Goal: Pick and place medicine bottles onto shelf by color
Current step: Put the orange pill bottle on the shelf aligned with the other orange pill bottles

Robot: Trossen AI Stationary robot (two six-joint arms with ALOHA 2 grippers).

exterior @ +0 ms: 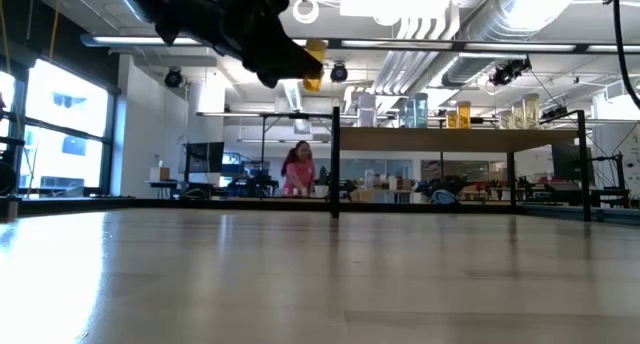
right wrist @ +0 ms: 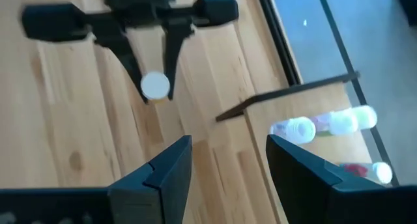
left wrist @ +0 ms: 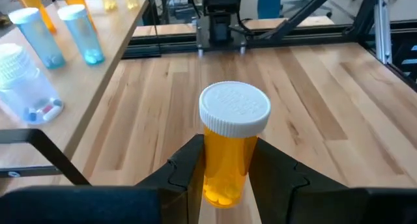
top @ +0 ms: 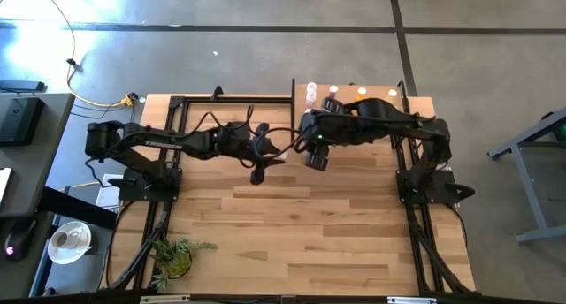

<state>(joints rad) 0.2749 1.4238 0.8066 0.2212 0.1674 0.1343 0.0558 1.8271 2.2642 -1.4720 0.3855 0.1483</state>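
An orange medicine bottle (left wrist: 227,165) with a white cap (right wrist: 155,85) is shut in my left gripper (left wrist: 227,154), which hangs over the middle of the table (top: 258,172), well above it (exterior: 313,66). My right gripper (right wrist: 228,149) is open and holds nothing. It hovers just right of the left one, near the shelf's front left corner (top: 317,157). The shelf (top: 376,84) stands at the far edge, a light board on black posts. On it stand blue (left wrist: 83,34), orange (left wrist: 38,9) and clear (left wrist: 26,97) bottles. My left gripper pinches the bottle's orange body (left wrist: 207,175) between its two fingers, below the cap. The fingers (left wrist: 189,162) come from the table's left, slanting a little down. The bottle stands upright in the hold, cap up, lifted clear of the table.
A green plant (top: 177,255) sits at the near left corner. The shelf's black posts (exterior: 335,164) rise at its edges. Bare plank tabletop (top: 309,242) stretches toward the near edge. A person in pink (exterior: 298,170) is in the room far behind.
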